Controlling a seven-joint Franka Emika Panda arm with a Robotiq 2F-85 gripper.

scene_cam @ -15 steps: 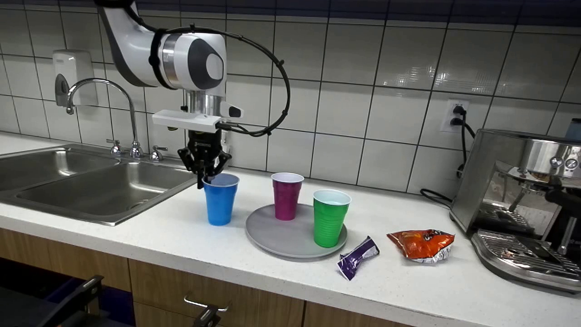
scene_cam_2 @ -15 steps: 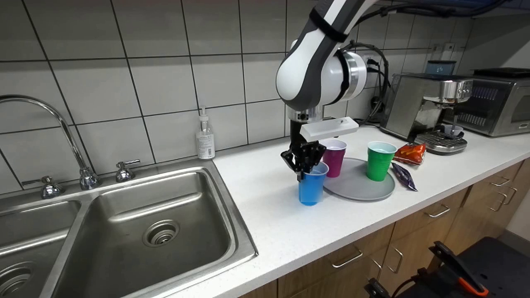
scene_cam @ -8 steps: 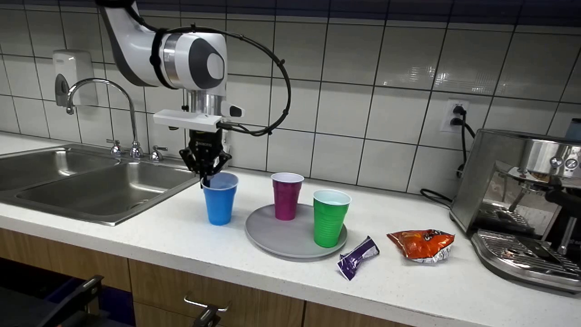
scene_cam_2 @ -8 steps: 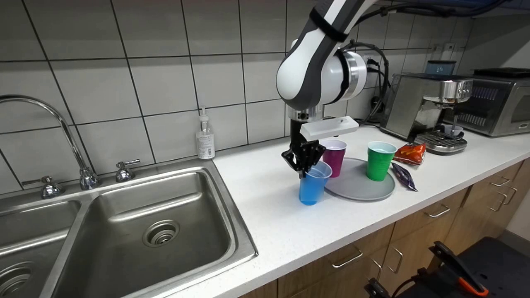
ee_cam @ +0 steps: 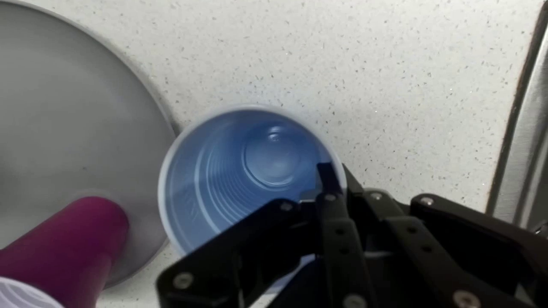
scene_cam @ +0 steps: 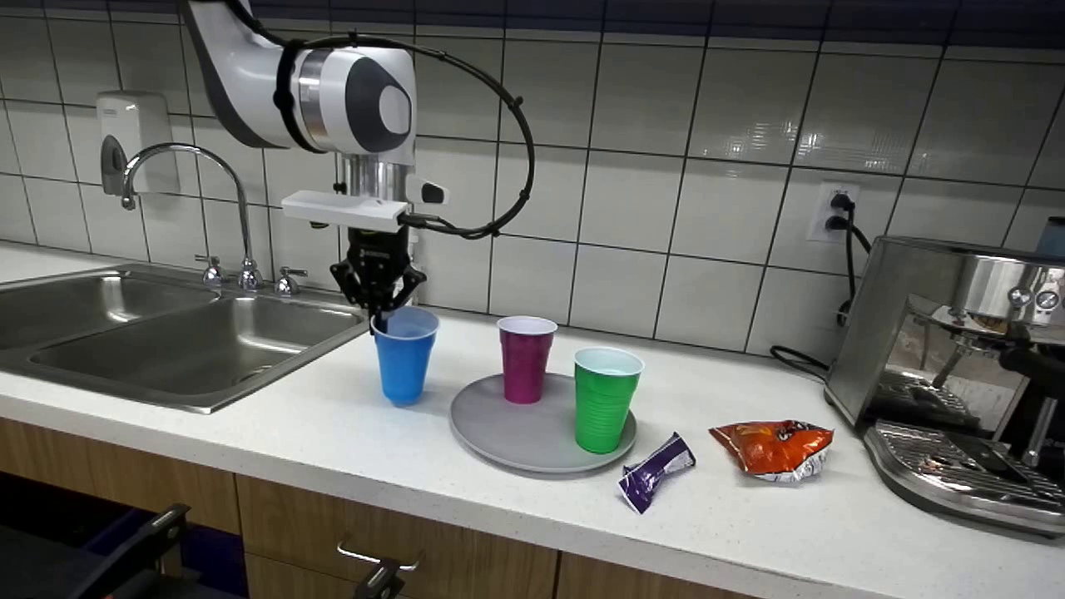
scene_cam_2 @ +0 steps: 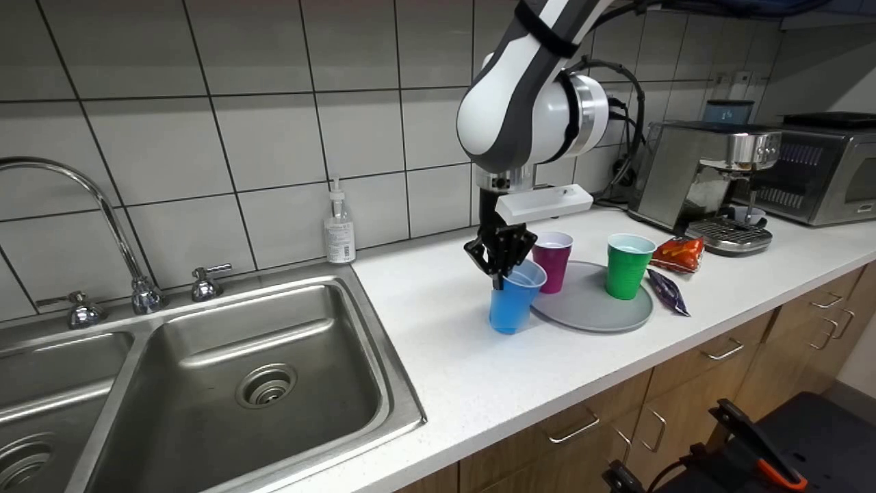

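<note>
One blue cup (scene_cam: 405, 363) lifted slightly by tool (ee_cam: 338, 176).

All views share the blue cup (scene_cam: 405, 364), the wrist's nearest, looking down.

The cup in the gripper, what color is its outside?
The cup is bright blue outside, showing best in an exterior view.

In front of me, the arm (scene_cam: 241, 83) sloped down to a vertical wrist (scene_cam: 374, 176); the gripper (ee_cam: 339, 177) pointed straight downward, its two fingers (ee_cam: 329, 179) set nearly together.
</note>
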